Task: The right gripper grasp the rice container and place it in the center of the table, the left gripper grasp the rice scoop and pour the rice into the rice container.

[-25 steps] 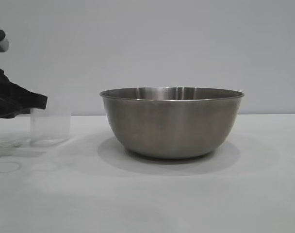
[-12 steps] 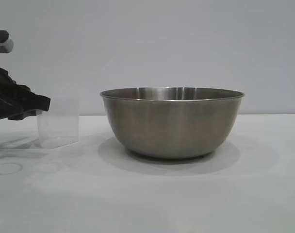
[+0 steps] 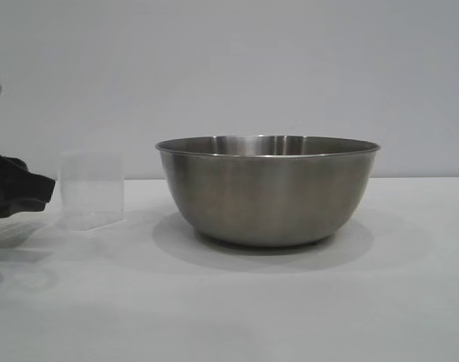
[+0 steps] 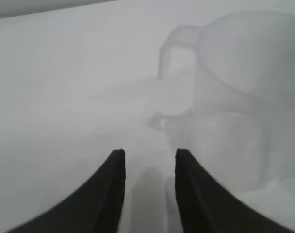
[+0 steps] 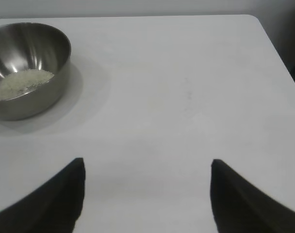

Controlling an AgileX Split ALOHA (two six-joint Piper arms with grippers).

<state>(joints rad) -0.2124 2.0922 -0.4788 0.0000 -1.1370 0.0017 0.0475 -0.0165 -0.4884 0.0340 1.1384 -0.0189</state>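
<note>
The rice container (image 3: 267, 188), a wide steel bowl, stands in the middle of the white table (image 3: 237, 309); the right wrist view shows the rice container (image 5: 45, 63) with the rice (image 5: 21, 82) heaped inside. The rice scoop (image 3: 92, 190), a clear plastic cup, stands upright on the table to the bowl's left. My left gripper (image 3: 42, 192) sits at the exterior view's left edge, just clear of the cup. In its wrist view the left gripper (image 4: 148, 154) is open with nothing between its fingers, and the rice scoop (image 4: 235, 107) and its loop handle lie ahead. My right gripper (image 5: 147, 165) is open, well back from the bowl.
A plain grey wall (image 3: 237, 68) stands behind the table. The table's far edge and rounded corner (image 5: 254, 19) show in the right wrist view. Bare tabletop lies between the right gripper and the bowl.
The left gripper has let go of the rice scoop and drawn back to the left. The scoop now stands alone on the table. The bowl has not moved.
</note>
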